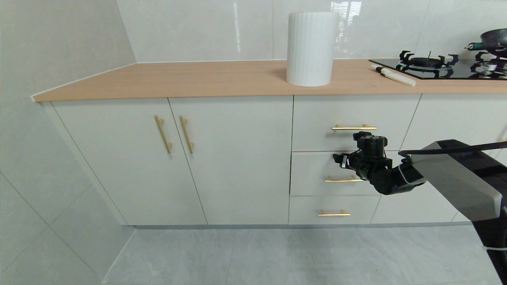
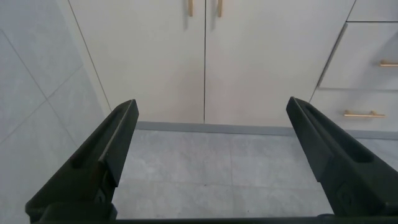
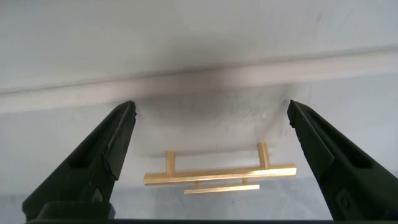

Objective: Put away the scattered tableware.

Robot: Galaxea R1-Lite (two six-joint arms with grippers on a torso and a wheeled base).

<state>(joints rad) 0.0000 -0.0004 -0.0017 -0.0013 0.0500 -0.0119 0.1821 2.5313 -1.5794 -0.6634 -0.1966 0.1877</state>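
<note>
On the wooden worktop a pale utensil, knife-like in shape, lies at an angle just beside the near-left corner of a black gas hob. A dark pan sits on the hob's far right burner. Well to the left of the utensil, near the front edge, a tall white ribbed canister stands upright on the worktop; what it contains cannot be seen.

Below the worktop, a pair of cabinet doors with slanting gold handles takes up the left part. To their right is a stack of three drawers, the middle one slightly open, each with a horizontal gold bar.

The right tool hangs in front of this stack, about level with the seam between the top and middle drawers and close to the fronts, touching nothing. From its wrist camera the right tool is spread wide and holds nothing, its dark fingers framing a gold drawer handle on the pale drawer front; which drawer this handle belongs to cannot be told.

The left tool is likewise spread wide and holds nothing. It hangs above the grey tiled floor, facing the foot of the cabinet doors, with the drawers off to one side.
</note>
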